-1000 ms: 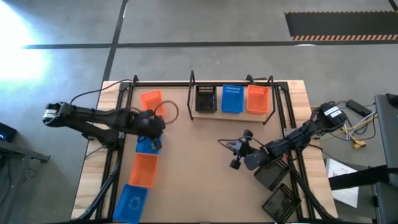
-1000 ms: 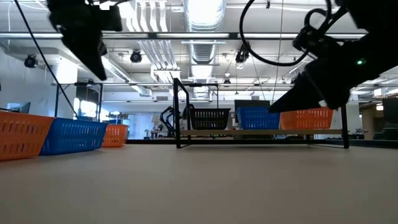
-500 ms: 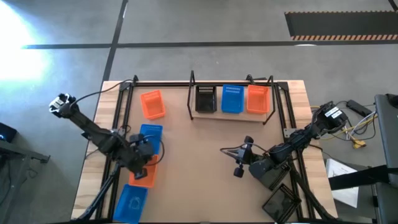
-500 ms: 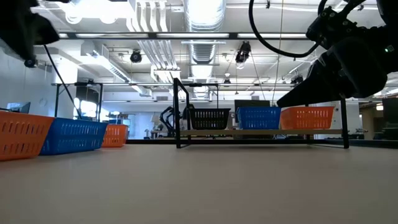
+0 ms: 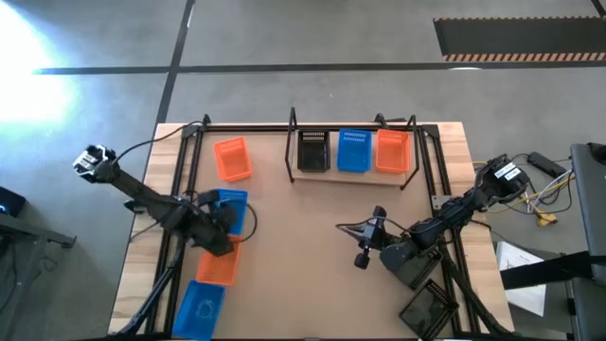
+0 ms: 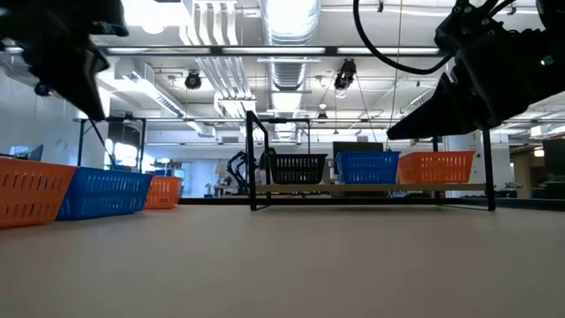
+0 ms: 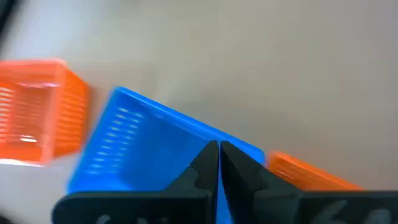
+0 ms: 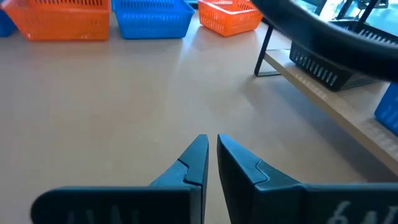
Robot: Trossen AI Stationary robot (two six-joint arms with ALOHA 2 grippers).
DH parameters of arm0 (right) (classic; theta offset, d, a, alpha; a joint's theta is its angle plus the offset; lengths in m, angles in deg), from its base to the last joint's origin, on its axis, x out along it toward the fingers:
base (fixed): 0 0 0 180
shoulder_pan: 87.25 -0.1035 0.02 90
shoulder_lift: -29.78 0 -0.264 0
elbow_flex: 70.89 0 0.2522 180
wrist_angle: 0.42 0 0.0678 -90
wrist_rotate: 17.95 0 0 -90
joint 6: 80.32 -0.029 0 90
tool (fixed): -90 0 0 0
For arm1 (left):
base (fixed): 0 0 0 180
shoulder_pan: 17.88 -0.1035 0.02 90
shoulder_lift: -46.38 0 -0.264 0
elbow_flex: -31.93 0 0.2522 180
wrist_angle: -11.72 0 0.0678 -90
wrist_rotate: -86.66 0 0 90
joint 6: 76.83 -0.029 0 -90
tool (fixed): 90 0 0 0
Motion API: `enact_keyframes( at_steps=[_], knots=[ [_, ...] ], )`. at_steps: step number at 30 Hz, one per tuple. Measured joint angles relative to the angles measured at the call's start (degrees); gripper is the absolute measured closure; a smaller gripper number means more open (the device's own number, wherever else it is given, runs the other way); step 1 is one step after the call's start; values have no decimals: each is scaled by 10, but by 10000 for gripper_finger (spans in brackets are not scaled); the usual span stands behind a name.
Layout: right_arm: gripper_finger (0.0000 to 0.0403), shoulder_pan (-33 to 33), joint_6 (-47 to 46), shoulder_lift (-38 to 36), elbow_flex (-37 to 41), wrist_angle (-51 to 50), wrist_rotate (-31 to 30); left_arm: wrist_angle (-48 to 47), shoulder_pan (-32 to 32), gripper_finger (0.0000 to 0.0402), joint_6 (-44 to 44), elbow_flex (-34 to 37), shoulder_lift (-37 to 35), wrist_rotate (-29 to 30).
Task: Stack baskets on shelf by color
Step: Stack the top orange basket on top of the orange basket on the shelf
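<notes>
- Hovering over the loose blue basket point(image 5: 229, 210) at the table's left side, the left gripper point(image 7: 218, 163) has shifted a little toward the near end within the last second; its fingers are pressed together and grasp nothing.
- Sitting unmoved on the shelf point(image 5: 351, 173): one black basket point(image 5: 313, 150), one blue basket on the shelf point(image 5: 354, 151) and one orange basket on the shelf point(image 5: 392, 150), side by side.
- Waiting on the table: the far orange basket point(image 5: 232, 158) near the shelf's left end; a second loose blue basket point(image 5: 201, 307) at the near-left corner; black baskets lie by the right arm's base.
- Drawing back slightly toward its base, the right gripper point(image 8: 210, 158) hangs over bare tabletop, nearly closed and empty.
- My reading: nothing is in transit; the left arm seems to be lining up on the blue basket, so its fingers must part before any pick.
</notes>
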Motion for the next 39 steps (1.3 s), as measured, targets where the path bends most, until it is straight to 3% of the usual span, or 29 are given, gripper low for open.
enact_keyframes(
  at_steps=[4,11,18,29,39],
  knots=[
    [375,0,0,0,0,12,0,0,-90,371,-70,0,-5,2],
    [375,0,-14,0,0,15,0,17,-290,270,-204,14,-7,-5],
    [375,-1,-42,0,0,15,1,142,-428,210,-338,68,-6,-117],
    [375,-8,-48,-2,0,14,5,281,-462,206,-417,123,5,-74],
    [375,-138,54,-108,-28,-19,-47,315,-483,246,-444,126,87,-73]
  ],
)
